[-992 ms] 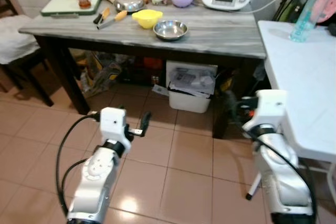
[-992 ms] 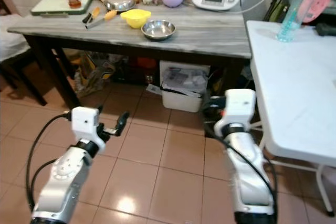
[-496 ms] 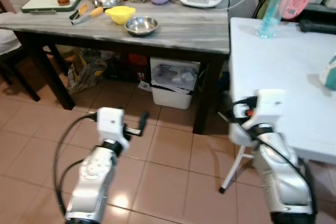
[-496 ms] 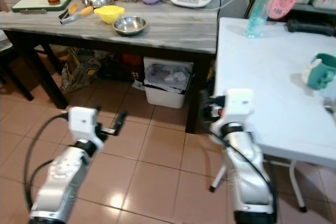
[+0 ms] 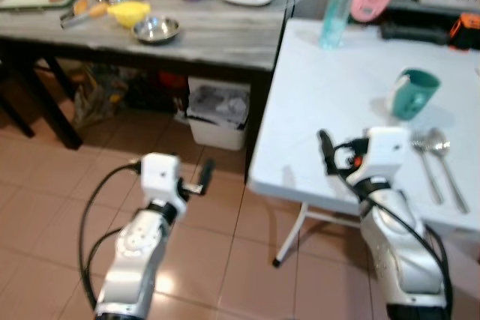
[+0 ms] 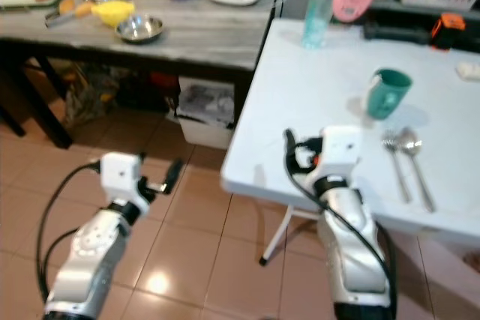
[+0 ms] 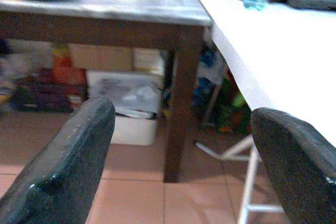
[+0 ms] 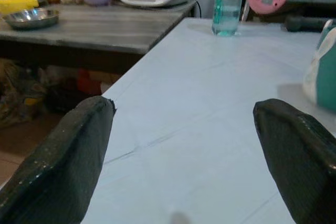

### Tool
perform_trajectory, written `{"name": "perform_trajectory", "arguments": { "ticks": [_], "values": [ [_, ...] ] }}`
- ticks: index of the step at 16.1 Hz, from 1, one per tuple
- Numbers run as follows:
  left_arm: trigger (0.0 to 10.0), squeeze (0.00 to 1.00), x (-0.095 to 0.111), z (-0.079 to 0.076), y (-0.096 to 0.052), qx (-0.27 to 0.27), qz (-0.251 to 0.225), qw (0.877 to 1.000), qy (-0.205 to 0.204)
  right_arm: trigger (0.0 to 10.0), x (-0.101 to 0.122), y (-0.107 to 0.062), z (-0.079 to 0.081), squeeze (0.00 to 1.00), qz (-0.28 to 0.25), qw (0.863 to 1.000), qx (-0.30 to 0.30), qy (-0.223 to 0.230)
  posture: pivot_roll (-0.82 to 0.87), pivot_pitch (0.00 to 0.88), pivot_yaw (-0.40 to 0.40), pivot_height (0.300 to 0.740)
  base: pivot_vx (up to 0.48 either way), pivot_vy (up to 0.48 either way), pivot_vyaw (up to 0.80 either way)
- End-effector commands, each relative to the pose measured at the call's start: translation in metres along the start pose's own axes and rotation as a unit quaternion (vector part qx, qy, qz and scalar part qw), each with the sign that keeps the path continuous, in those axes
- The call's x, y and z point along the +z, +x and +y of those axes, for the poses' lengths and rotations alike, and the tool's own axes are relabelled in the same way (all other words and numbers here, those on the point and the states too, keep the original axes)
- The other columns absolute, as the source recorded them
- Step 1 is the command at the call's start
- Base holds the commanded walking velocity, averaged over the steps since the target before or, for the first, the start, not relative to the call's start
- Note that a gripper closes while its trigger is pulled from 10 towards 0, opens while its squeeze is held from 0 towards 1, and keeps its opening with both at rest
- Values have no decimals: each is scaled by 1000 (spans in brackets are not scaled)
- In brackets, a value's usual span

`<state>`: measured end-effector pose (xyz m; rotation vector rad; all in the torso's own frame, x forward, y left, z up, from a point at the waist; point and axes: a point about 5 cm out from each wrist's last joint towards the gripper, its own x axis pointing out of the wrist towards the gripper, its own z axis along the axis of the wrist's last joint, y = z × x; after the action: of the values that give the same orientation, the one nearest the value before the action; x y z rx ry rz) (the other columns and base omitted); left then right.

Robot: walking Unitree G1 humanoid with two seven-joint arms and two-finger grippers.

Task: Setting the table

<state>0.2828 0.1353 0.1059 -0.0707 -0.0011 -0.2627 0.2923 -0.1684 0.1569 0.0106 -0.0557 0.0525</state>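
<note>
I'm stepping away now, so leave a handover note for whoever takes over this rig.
Left gripper: open, holding nothing, over the floor beside the white table.
Right gripper: open, holding nothing, above the white table's near edge.
On the white table: teal mug, with a fork and spoon lying side by side near it.
Bowls sit on the grey table.
Left to do: the rest of the setting.

Silver arms, black cables, white wrist housings

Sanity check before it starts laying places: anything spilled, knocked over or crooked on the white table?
Nothing stands out. On the white table the teal mug and blue bottle stand upright, and the fork and spoon lie side by side near the right gripper. No spill visible.
</note>
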Motion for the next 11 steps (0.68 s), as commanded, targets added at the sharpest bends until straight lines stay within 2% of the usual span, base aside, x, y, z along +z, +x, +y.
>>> {"name": "perform_trajectory", "arguments": {
  "ticks": [1,5,11],
  "values": [
    [10000,0,0,-3,1,-4,1,1000,3,10000,2,-1,-3,0,2,1000,-3,-1,-71,89,39,740,0,-480,0],
    [10000,0,-1,-3,1,-5,4,1000,6,10000,0,-1,-2,0,5,1000,-4,1,-73,91,44,740,0,-480,-234],
    [10000,0,1,-3,1,-4,-2,1000,-2,10000,0,0,0,0,4,1000,-3,4,-64,90,49,740,0,0,0]
  ]
}}
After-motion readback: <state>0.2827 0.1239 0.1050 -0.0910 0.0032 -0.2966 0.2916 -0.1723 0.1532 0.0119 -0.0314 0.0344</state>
